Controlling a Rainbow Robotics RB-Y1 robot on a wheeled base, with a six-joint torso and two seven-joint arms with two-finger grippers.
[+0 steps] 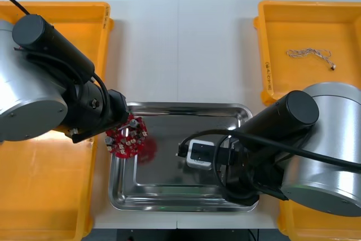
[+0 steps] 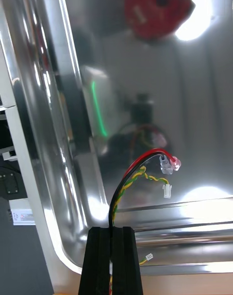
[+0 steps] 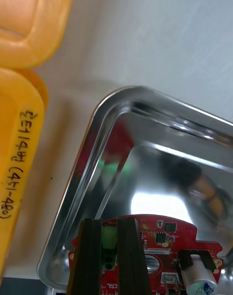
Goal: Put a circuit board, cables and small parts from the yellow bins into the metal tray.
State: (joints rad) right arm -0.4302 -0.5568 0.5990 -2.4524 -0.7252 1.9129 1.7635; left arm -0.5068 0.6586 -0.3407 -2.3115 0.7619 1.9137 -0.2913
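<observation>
Left hand (image 3: 110,227) clamped on red circuit board (image 3: 165,234) at left edge of metal tray (image 1: 189,106) — right hand (image 2: 111,233) clamped on red and yellow cable (image 2: 130,177), low over the tray's lower right.

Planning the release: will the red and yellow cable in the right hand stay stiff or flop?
Probably floppy: the red and yellow cable curls beyond the right hand. Likely light: a thin pinch holds it. Its connectors might slide on the shiny metal tray.

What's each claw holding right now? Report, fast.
Left claw: closed on the red circuit board, at the tray's left edge.
Right claw: closed on the red and yellow cable, over the tray.
</observation>
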